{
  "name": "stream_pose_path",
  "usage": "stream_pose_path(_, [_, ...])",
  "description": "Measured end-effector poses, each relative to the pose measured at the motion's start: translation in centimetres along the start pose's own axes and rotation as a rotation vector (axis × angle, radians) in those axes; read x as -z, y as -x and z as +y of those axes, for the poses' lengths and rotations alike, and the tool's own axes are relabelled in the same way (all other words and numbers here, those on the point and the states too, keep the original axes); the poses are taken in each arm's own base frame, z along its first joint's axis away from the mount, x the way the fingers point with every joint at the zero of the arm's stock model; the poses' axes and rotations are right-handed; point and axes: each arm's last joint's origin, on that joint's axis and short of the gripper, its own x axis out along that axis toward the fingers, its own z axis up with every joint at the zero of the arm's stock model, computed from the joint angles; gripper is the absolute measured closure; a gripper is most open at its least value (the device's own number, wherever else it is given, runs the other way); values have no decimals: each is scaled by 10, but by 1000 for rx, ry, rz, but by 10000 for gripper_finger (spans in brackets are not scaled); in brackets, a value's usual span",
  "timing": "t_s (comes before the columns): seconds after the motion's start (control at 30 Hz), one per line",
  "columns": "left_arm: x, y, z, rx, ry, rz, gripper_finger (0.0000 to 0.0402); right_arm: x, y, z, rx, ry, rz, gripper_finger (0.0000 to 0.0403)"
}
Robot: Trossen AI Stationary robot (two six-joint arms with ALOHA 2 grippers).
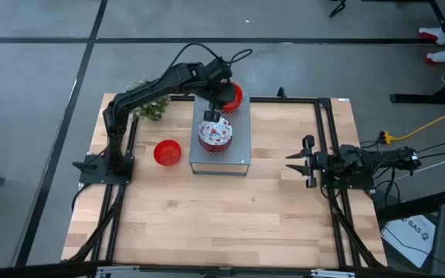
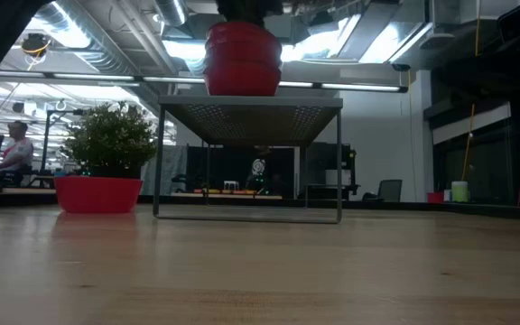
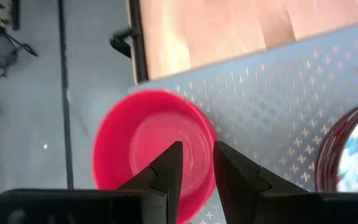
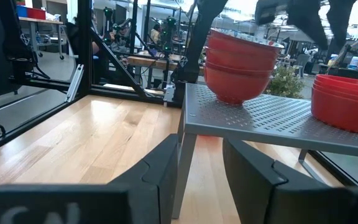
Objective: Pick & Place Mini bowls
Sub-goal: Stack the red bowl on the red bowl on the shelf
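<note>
A grey perforated box (image 1: 219,154) stands mid-table. On its top rests a stack of mini bowls (image 1: 215,133), the uppermost speckled white inside. At the box's far right corner sits a plain red bowl (image 3: 154,146), which shows as a short red stack (image 4: 347,99) in the right wrist view. My left gripper (image 3: 197,158) hovers open over this bowl, one finger above its hollow and the other above its rim. Another red bowl (image 1: 167,152) rests on the table left of the box. My right gripper (image 1: 306,161) waits open at the table's right side.
A small green plant (image 1: 149,104) stands at the far left, behind the loose red bowl. Black frame rails (image 1: 327,139) run along the table's sides. Bare wood (image 1: 222,224) stretches in front of the box. A person (image 2: 12,149) sits far off in the room.
</note>
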Motion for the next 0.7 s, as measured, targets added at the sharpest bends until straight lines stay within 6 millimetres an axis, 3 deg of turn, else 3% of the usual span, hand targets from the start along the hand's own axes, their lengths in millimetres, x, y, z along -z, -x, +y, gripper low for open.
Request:
stream_pose_path(0.13, [-8, 17, 2, -17, 4, -49, 315, 0, 0, 0, 0, 0, 0, 276])
stream_pose_path(0.33, [-14, 59, 0, 46, 37, -120, 318, 0, 0, 0, 0, 0, 0, 276])
stream_pose_path(0.53, [-6, 102, -26, 156, 102, -157, 317, 0, 0, 0, 0, 0, 1, 276])
stream_pose_path(0.7, [-15, 126, -56, 217, 192, -178, 317, 0, 0, 0, 0, 0, 0, 276])
